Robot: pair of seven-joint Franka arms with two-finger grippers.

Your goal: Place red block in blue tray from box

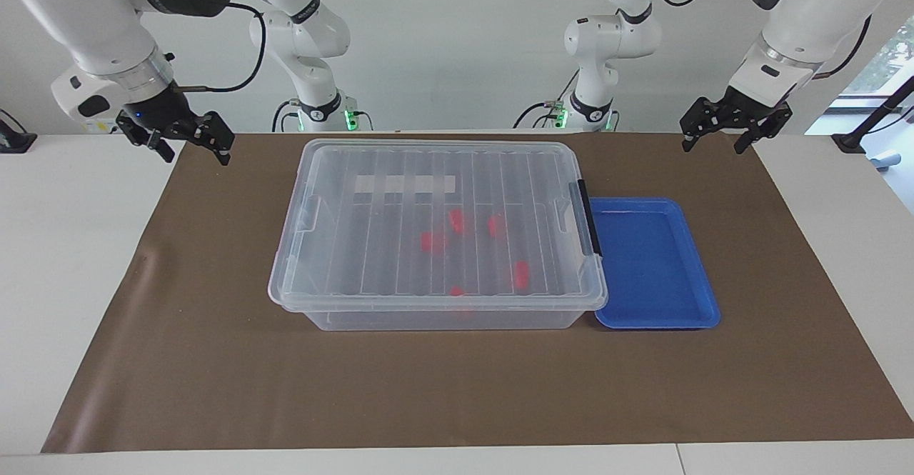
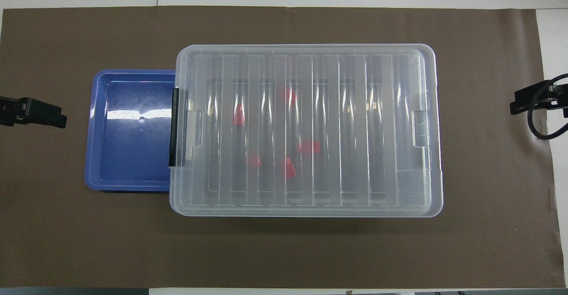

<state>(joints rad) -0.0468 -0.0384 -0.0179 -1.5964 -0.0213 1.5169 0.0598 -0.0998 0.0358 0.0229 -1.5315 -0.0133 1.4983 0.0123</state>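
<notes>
**Five red blocks, one closed lid in the way**

Five small red blocks in all, scattered on the floor of the box, seen only through the ribbed clear lid. Nearest to the blue tray: the red block toward the left arm's end. Nothing in the tray yet, and no reaching a block before the lid comes off.

Left gripper: up in the air over the middle of the mat's edge at its own end, fingers spread, holding nothing. Right gripper: likewise raised over the middle of the opposite edge, fingers apart and empty. Both well apart from the box.

Likely troubles from here:
- Lifting the lid with the black clip latched: probably drags the whole box along and shoves the tray.
- Tray pressed against the box, its edge tucked under the lid's overhang, so apt to shift or tip with any jolt at that end.
- Raising the lid by one end only: liable to twist, slip from the fingers, or rattle the blocks about.
- Tiny blocks, close to one another in the middle: easy to nudge a neighbour or pinch badly.

Room to move: plenty of bare mat toward the right arm's end and farther from the robots than the box, fit for setting the lid down. Tight at the clip end, between box wall and tray rim.
</notes>
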